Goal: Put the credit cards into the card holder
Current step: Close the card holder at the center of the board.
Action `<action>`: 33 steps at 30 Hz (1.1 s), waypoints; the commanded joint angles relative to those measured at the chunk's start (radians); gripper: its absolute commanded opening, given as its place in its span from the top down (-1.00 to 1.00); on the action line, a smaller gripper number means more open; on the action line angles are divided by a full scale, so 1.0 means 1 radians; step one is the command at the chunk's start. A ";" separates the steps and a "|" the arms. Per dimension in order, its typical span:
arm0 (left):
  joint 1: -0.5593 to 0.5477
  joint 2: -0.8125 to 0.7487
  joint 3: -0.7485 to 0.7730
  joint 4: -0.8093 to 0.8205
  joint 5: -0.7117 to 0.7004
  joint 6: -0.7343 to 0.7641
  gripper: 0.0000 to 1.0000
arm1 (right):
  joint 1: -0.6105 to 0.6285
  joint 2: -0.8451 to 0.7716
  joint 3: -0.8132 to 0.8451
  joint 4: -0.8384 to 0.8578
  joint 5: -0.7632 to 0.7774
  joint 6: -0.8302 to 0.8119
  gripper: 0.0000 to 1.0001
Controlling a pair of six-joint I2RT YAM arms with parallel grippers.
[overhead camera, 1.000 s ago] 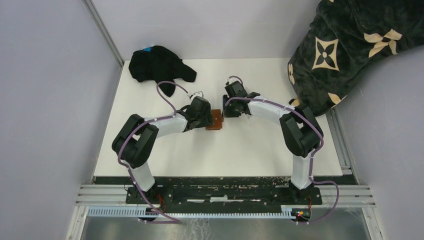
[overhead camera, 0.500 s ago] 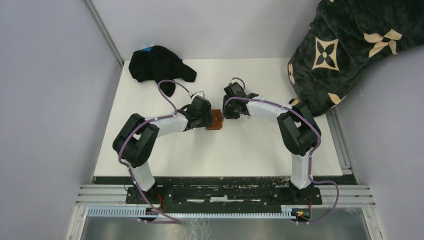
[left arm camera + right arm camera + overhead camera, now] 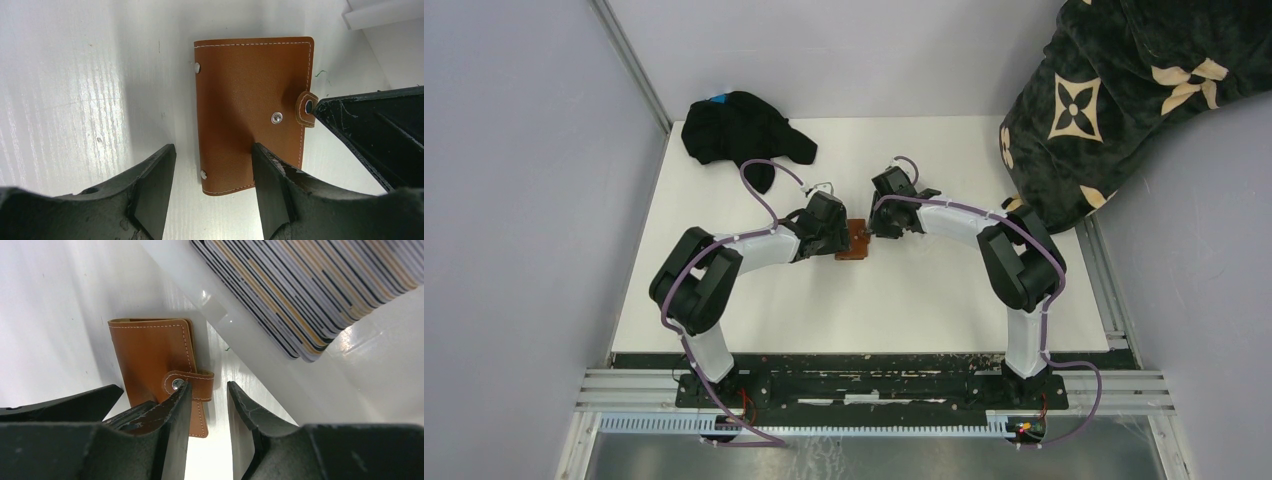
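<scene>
Small brown leather bifold card holder lies closed but unsnapped on white table. Left gripper wide open, empty, astride spine edge, likely to steady it. Right gripper half open around snap tab, unclamped, likely to open holder. Thin plastic credit cards stacked in clear tray alongside.

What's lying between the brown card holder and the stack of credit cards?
Right wrist view: only a narrow strip of table and the clear tray's wall separate the card holder from the credit cards.
</scene>
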 commanded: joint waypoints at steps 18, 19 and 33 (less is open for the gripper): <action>0.001 0.062 -0.008 -0.101 0.008 0.063 -0.28 | -0.004 0.023 0.000 0.065 -0.084 0.055 0.23; 0.001 0.063 -0.007 -0.100 0.010 0.063 -0.27 | -0.004 0.026 0.004 0.065 -0.090 0.058 0.23; 0.002 0.070 -0.004 -0.104 0.007 0.071 -0.25 | -0.006 0.069 0.043 0.052 -0.129 0.057 0.23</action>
